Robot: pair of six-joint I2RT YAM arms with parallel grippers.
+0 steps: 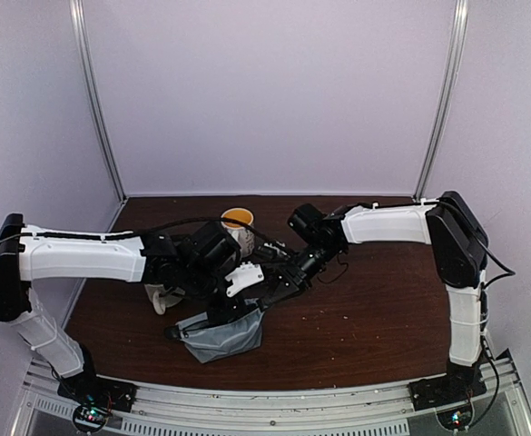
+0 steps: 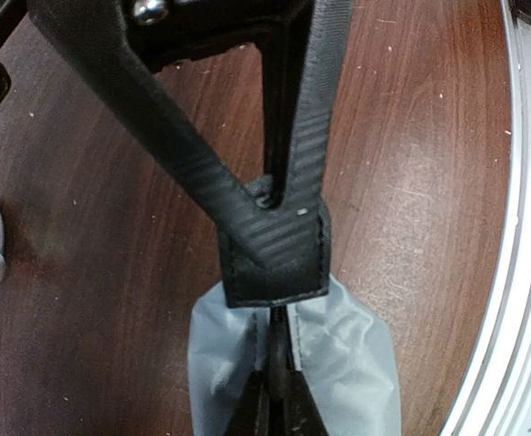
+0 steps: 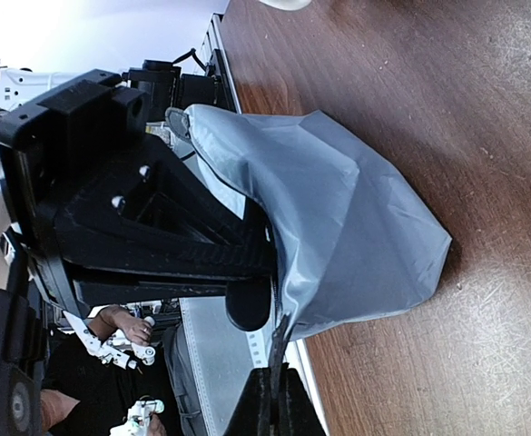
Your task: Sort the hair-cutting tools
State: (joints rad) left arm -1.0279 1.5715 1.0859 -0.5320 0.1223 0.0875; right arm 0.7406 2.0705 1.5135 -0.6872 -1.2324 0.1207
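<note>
Hair-cutting tools: not made out in any view; cannot tell if inside grey pouch (image 1: 229,334). Left gripper (image 2: 274,272) angled down, clenched on pouch's top edge. Right gripper (image 3: 277,350) reaches across, pinching same zip edge. Pouch interior hidden. Mug (image 1: 238,221) upright behind arms; second mug (image 1: 160,297) partly hidden under left arm.

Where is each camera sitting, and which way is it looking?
Top: high behind the arms, looking down on the table; both arms, the grey pouch and a mug show.
Left wrist: on the left arm, looking down past the shut left gripper pinching the pouch.
Right wrist: on the right arm, looking sideways across the table; the right gripper pinches the pouch's edge.
All three views share the pouch.
</note>
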